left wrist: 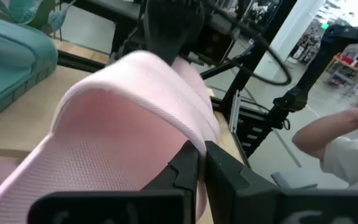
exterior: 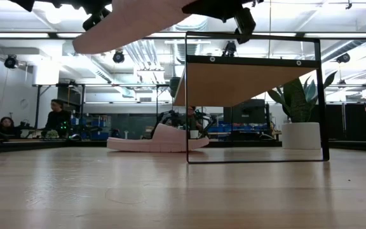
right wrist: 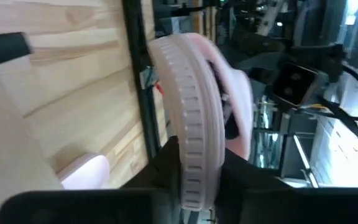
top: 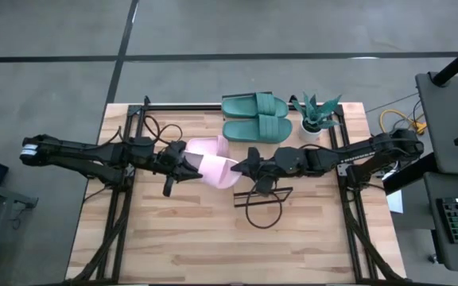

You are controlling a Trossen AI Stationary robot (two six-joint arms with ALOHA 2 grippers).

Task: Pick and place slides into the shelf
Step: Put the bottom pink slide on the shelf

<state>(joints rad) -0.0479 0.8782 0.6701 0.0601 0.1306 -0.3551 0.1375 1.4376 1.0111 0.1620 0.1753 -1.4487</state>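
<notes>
High view: a lifted pink slide (top: 219, 171) sits mid-table, held off the wood from both ends. Left gripper (top: 186, 165) pinches its edge on one side; in the left wrist view the fingers (left wrist: 185, 171) press together on the pink strap. Right gripper (top: 243, 168) clamps the opposite end, fingers closed on the ribbed sole rim in the right wrist view. Second pink slide (top: 205, 146) lies on the table (top: 173, 246) just behind. Beyond, the teal pair (top: 257, 116) rests side by side on the shelf (top: 173, 119) at the far edge, beside a potted plant (top: 316, 115). A black wire frame (top: 265, 205) stands nearer.
</notes>
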